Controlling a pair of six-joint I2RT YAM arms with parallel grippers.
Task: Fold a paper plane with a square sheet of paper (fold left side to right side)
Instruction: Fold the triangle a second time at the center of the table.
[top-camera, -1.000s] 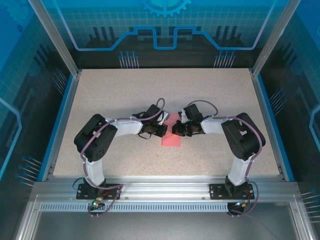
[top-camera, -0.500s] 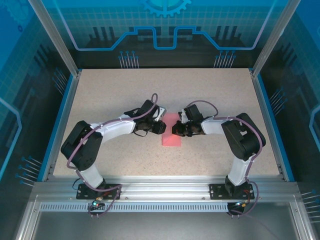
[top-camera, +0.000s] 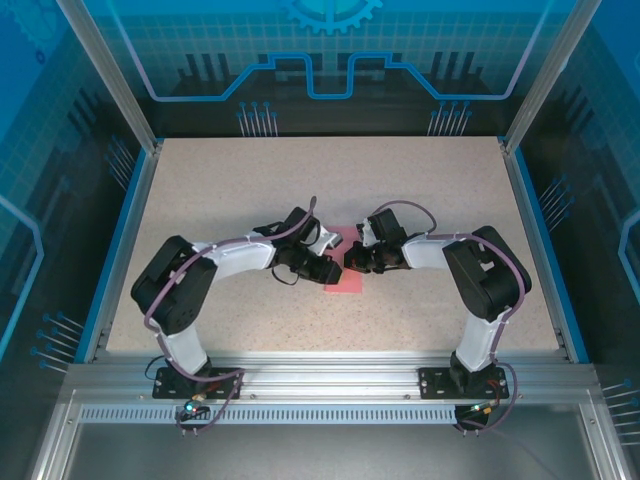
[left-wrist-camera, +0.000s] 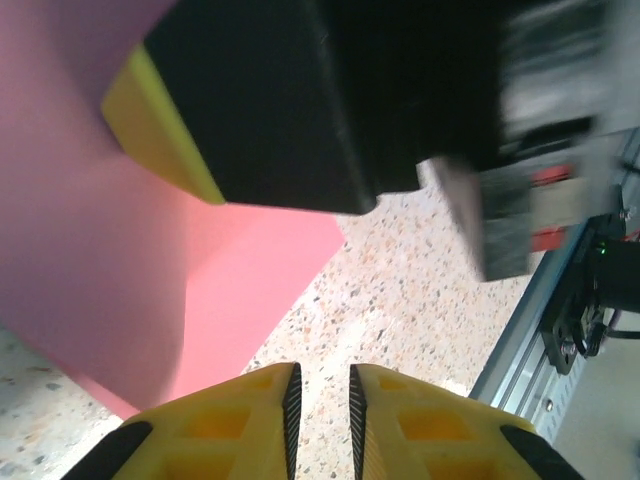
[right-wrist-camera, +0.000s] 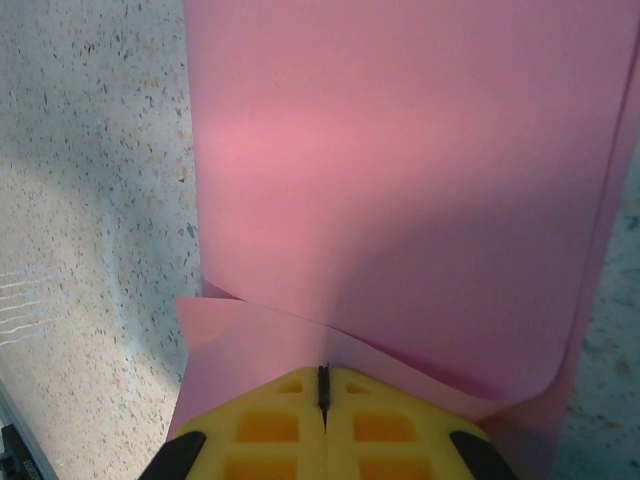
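Observation:
The square sheet of paper (top-camera: 346, 284) lies salmon-pink at the table's middle, folded over on itself, between both grippers. My right gripper (top-camera: 351, 260) is at its right side. In the right wrist view the jaws (right-wrist-camera: 323, 373) are shut on the paper (right-wrist-camera: 400, 180), whose upper layer curls up into the fingertips over a lower flap. My left gripper (top-camera: 327, 268) is at the paper's left side. Its yellow fingers (left-wrist-camera: 250, 410) stand a little open over bare table just off the paper's (left-wrist-camera: 100, 280) corner, with nothing between them. The right gripper's finger (left-wrist-camera: 160, 130) looms above the sheet.
The speckled table (top-camera: 420, 190) has room on all sides of the paper. A blue-edged frame (top-camera: 528, 240) borders it, and an aluminium rail (top-camera: 320, 375) runs along the near edge, also seen as the rail (left-wrist-camera: 545, 300) in the left wrist view.
The left arm lifted and drew off to the left, then came back to the right and toward me, and its jaws parted slightly. The right gripper and the paper stayed put.

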